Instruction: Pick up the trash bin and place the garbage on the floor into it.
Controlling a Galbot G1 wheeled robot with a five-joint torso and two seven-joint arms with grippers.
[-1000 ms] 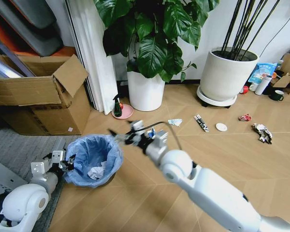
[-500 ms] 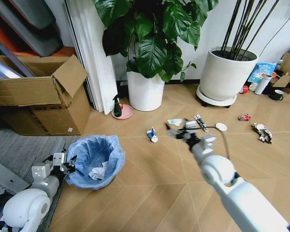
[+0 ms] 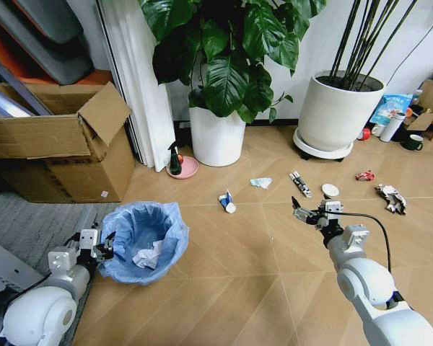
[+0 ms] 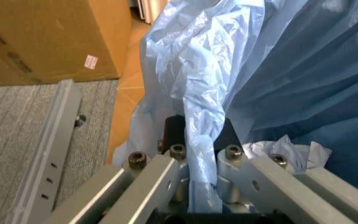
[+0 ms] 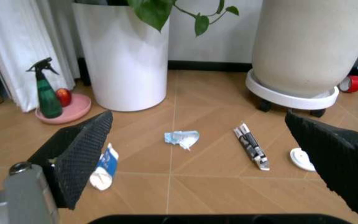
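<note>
On the floor (image 3: 224,245), left gripper (image 3: 95,246) clamped on the bin (image 3: 143,238), right gripper (image 3: 312,211) wide open over the litter

At the bin's near-left edge the left gripper's fingers (image 4: 232,161) pinch the blue bag (image 4: 204,102) and the dark rim between them; a white paper wad (image 3: 144,257) lies inside. The right gripper holds nothing, its jaws spread, held high just short of the white disc (image 3: 330,189) and the printed wrapper (image 3: 300,183). From its wrist view a pale wad (image 5: 182,138) and a blue-white tube (image 5: 103,167) lie between the pads (image 5: 79,156). Farther right sit a red wrapper (image 3: 365,174) and another printed piece (image 3: 391,197). Beyond stand two white plant pots (image 3: 217,135), a spray bottle (image 3: 175,158) and a cardboard box (image 3: 61,148)
</note>
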